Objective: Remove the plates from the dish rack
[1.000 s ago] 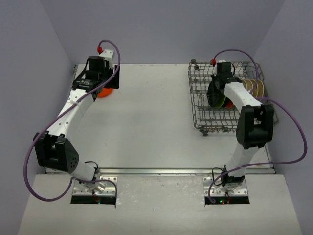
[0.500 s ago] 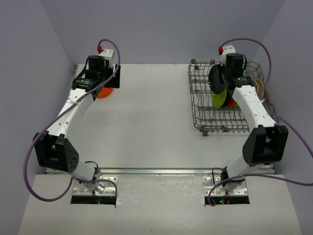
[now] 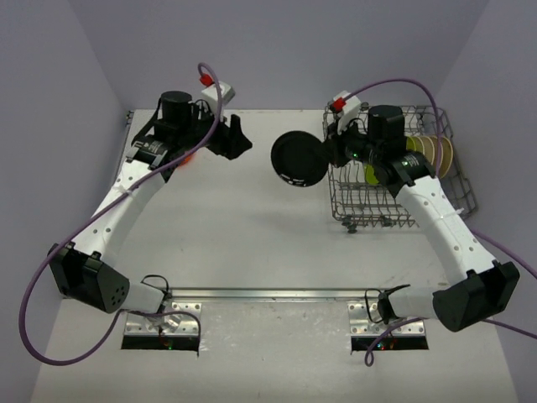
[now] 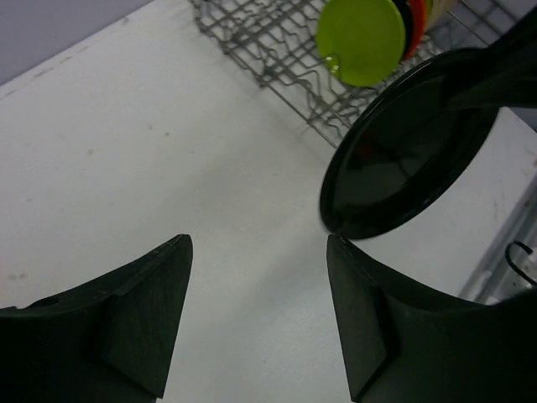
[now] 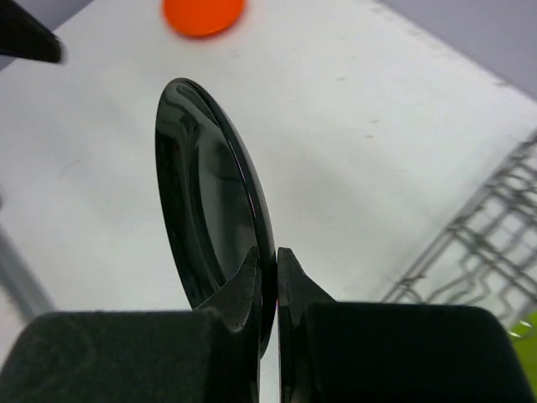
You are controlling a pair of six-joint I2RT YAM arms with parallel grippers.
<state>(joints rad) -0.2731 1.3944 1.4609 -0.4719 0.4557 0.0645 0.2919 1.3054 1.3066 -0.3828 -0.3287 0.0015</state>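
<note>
My right gripper point(image 3: 330, 154) is shut on the rim of a glossy black plate point(image 3: 299, 159) and holds it upright above the table, left of the grey wire dish rack point(image 3: 344, 204). The wrist view shows the pinch point(image 5: 268, 256) on the plate point(image 5: 210, 193). A lime green plate point(image 3: 370, 176) and beige plates point(image 3: 433, 151) stand in the rack. An orange plate point(image 5: 204, 15) lies on the table at the far left. My left gripper point(image 3: 238, 143) is open and empty, close to the black plate point(image 4: 403, 159); its jaws point(image 4: 258, 245) stand wide apart.
Grey walls close in the table on the left, back and right. The left wrist view shows the rack point(image 4: 268, 50) with the green plate point(image 4: 361, 40) and a red-orange one point(image 4: 414, 23) behind it. Purple cables loop off both arms.
My right gripper has lifted the black plate out of the rack and carried it left over the table. My left arm has swung right from the orange plate toward the middle.
</note>
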